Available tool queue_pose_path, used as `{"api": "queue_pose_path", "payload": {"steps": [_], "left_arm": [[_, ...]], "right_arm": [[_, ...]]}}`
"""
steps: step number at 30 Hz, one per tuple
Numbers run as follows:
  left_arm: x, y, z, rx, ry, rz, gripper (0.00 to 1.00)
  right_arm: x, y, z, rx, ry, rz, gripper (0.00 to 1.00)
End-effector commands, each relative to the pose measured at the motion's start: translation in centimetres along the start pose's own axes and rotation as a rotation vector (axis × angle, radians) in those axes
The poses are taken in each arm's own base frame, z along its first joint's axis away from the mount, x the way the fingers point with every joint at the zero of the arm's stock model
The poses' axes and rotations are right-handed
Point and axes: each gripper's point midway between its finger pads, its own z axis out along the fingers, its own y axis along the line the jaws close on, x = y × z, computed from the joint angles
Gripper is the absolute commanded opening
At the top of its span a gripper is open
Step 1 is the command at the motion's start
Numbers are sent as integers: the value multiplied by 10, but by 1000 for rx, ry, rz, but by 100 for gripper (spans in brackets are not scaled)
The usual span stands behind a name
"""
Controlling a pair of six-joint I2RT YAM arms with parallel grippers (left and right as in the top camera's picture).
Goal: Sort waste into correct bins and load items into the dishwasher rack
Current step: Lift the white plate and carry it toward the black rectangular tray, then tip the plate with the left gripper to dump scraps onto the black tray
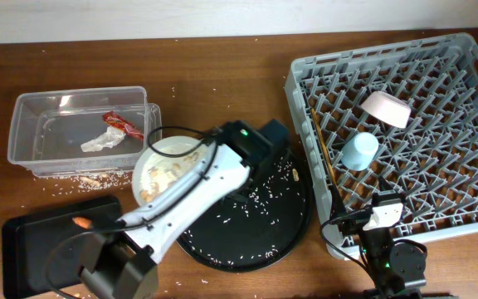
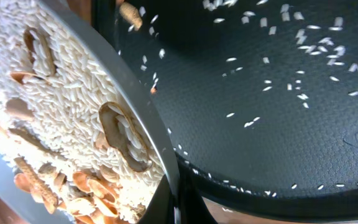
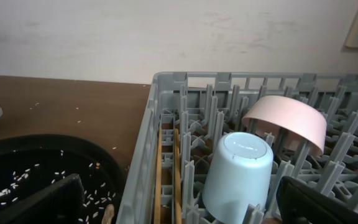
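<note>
Overhead, we saw the left fingers [image 1: 222, 148] clamped on the rice-covered plate [image 1: 160, 170], tilted over the round tray [image 1: 264, 224]; right fingers [image 3: 319, 199] hung wide open, empty, near the blue cup [image 3: 238, 168] in the rack [image 1: 388, 46].

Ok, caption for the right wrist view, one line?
Upside-down blue cup and pink bowl sit in the grey rack, chopsticks alongside; round black tray at left.

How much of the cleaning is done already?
Done: the red wrapper and tissue lie in the clear tub, the carrot is on the flat black tray, and the bowl, cup and chopsticks sit in the rack. In hand: the left arm is at the plate, heaped with rice and peanuts. Left: emptying and racking that plate, plus loose rice on the round tray and table.
</note>
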Motion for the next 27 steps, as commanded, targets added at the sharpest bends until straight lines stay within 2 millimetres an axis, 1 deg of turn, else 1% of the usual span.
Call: {"api": "queue_pose_path", "payload": {"steps": [1, 3, 5, 8, 10, 12, 14, 16, 19, 21, 23, 24, 25, 27], "left_arm": [[5, 22, -19, 105, 5, -149, 0], [8, 36, -25, 134, 6, -197, 0], [14, 56, -30, 159, -1, -262, 0], [25, 79, -30, 182, 2, -343, 0], [35, 90, -26, 207, 14, -399, 0], [55, 107, -12, 238, 44, -486, 0], [66, 112, -2, 276, 62, -513, 0], [73, 115, 10, 395, 43, -538, 0], [72, 121, 15, 502, -10, -560, 0], [70, 128, 13, 583, -79, -559, 0], [70, 139, 10, 623, -134, -571, 0], [71, 145, 7, 639, -166, -573, 0], [70, 153, 0, 675, -230, -577, 0], [69, 162, -15, 745, -345, -559, 0]], "right_arm": [[2, -1, 0, 2, -1, 5, 98], [2, -1, 0, 2, -1, 5, 98], [2, -1, 0, 2, -1, 5, 98], [2, -1, 0, 2, -1, 5, 98], [2, -1, 0, 2, -1, 5, 98], [2, -1, 0, 2, -1, 5, 98], [2, -1, 0, 2, -1, 5, 98], [2, -1, 0, 2, -1, 5, 98], [2, -1, 0, 2, -1, 5, 98], [2, -1, 0, 2, -1, 5, 98], [2, -1, 0, 2, -1, 5, 98], [2, -1, 0, 2, -1, 5, 98], [2, -1, 0, 2, -1, 5, 98], [2, -1, 0, 2, -1, 5, 98]]}}
